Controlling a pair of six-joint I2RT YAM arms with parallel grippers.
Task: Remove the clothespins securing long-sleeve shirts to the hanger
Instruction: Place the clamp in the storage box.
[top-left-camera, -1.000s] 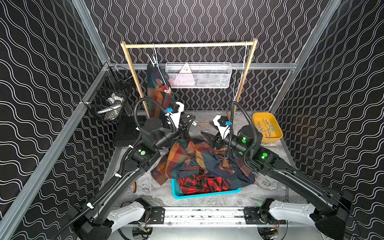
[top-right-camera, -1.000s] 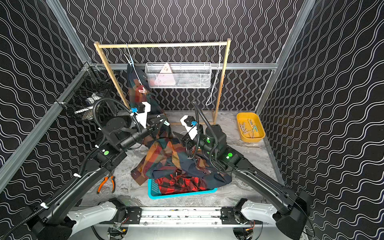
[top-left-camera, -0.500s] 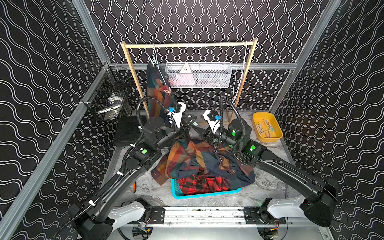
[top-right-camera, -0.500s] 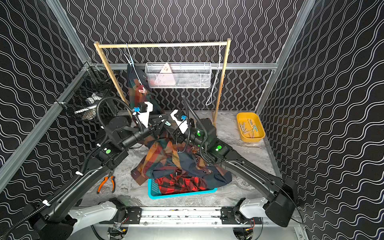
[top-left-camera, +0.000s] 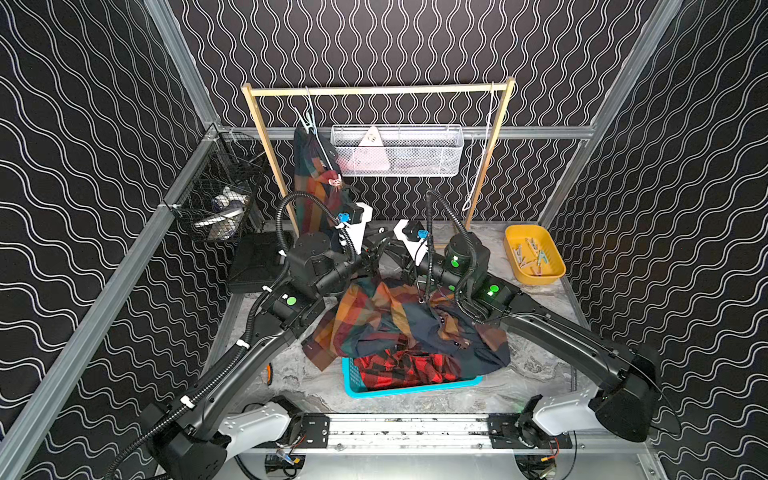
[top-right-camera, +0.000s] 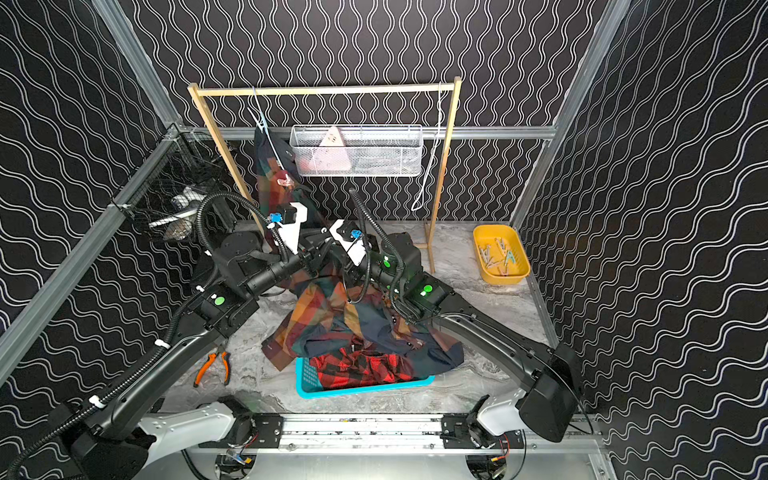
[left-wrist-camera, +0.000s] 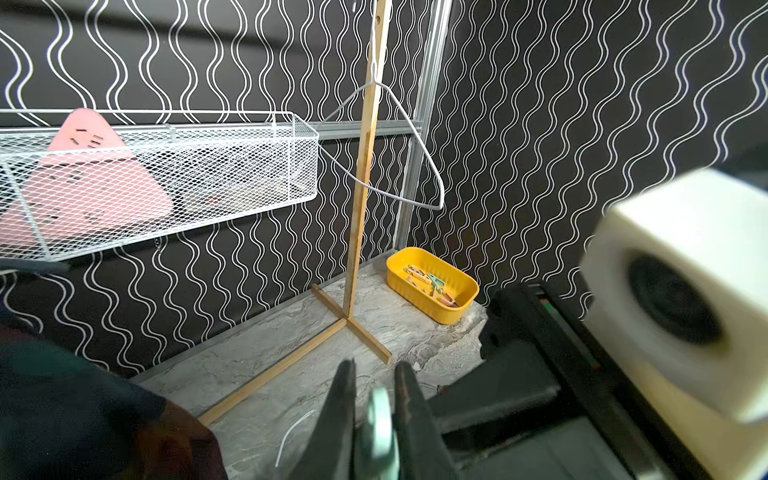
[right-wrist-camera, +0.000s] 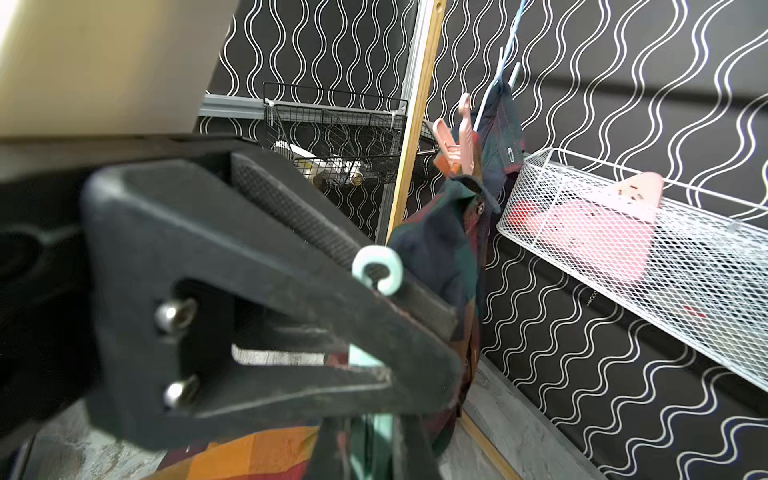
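A mint clothespin (left-wrist-camera: 378, 419) is pinched in my left gripper (left-wrist-camera: 374, 374), which is shut on it. My right gripper (right-wrist-camera: 372, 449) is shut on the same clothespin's other end, and its ring end (right-wrist-camera: 377, 272) sticks out past the left gripper's fingers (right-wrist-camera: 291, 332). Both grippers meet tip to tip (top-left-camera: 384, 255) above the heap of shirts. One checked long-sleeve shirt (top-left-camera: 316, 183) hangs on a hanger at the rack's left, held by a pink clothespin (right-wrist-camera: 457, 141). Another checked shirt (top-left-camera: 395, 316) lies crumpled over a red-and-black one (top-left-camera: 407, 368).
The wooden rack (top-left-camera: 378, 89) carries an empty white hanger (left-wrist-camera: 399, 137). A white mesh basket (top-left-camera: 397, 149) hangs behind, a black wire basket (top-left-camera: 220, 195) at left. A yellow tray (top-left-camera: 534, 259) holds several clothespins. A teal basket (top-left-camera: 411, 388) sits under the shirts. Orange pliers (top-right-camera: 214, 365) lie front left.
My right arm swung left and back toward the left gripper, and its jaws closed on the mint clothespin held there. The left arm has hardly moved.
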